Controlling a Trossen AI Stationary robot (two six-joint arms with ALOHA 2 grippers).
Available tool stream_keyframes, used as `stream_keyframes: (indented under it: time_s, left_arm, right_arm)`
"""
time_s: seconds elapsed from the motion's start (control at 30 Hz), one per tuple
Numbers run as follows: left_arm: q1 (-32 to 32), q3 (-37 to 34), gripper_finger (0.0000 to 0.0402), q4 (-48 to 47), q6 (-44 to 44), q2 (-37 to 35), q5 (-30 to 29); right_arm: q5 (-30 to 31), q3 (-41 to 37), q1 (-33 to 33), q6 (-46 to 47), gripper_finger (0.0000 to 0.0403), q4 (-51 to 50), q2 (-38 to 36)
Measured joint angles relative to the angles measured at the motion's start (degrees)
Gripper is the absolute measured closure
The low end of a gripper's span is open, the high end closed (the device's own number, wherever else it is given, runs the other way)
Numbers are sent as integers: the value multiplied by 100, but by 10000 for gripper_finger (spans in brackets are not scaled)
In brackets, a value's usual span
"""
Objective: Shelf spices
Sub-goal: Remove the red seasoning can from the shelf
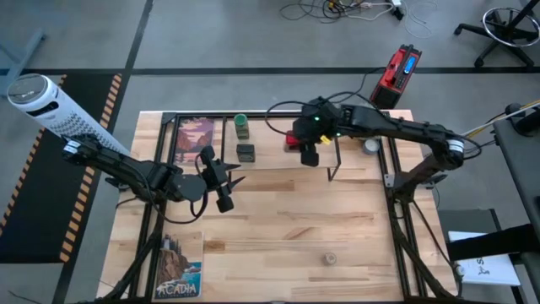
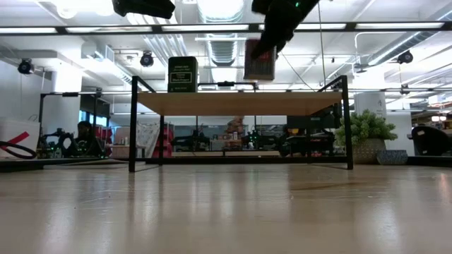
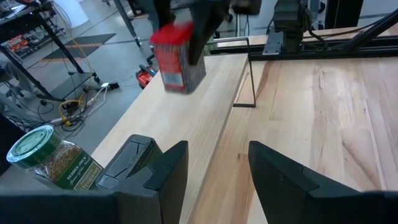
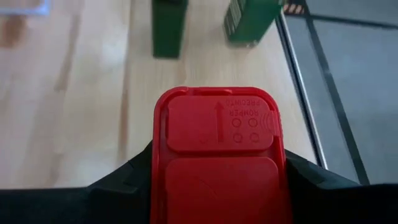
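Observation:
The red square tin (image 2: 259,60) hangs in my right gripper (image 1: 297,143) just above the shelf (image 2: 240,103), a light board on thin black legs. On that board stand the green-capped jar (image 1: 242,127) and the squat dark jar (image 1: 245,153), both left of the tin. The tiny tan round jar (image 1: 330,257) sits on the table near its near edge. My left gripper (image 1: 224,187) is open and empty. It hovers by the shelf's near edge, in front of the two jars. My right gripper pinches the red tin between its two fingers, one finger (image 4: 124,180) on each side just below the red lid (image 4: 217,146). The fingers come from above, pointing down. The tin (image 3: 177,62) hangs lifted clear above the shelf board, slightly tilted.
A picture card (image 1: 196,135) lies at the shelf's left end, and another (image 1: 179,266) lies at the table's near left corner. A potted plant (image 2: 364,134) stands beyond the shelf's right end. Bare shelf board (image 3: 186,118) runs right of the jars.

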Motion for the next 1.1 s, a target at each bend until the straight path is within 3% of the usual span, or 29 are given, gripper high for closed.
stream_keyframes:
  time_s: [0.27,0.53,0.9,1.1]
  left_arm:
    - [2,0,244,47,-50,0,145]
    - [2,0,244,55,-133,0,363]
    - [-114,0,244,49,-601,-1,972]
    - [-353,0,244,54,-759,0,990]
  right_arm:
    - [20,0,474,432,213,-42,-635]
    - [36,2,1787,1104,211,-230,-623]
    - [1198,-11,3774,2173,211,-94,-1]
    - [1820,-11,4580,2889,212,4,498]
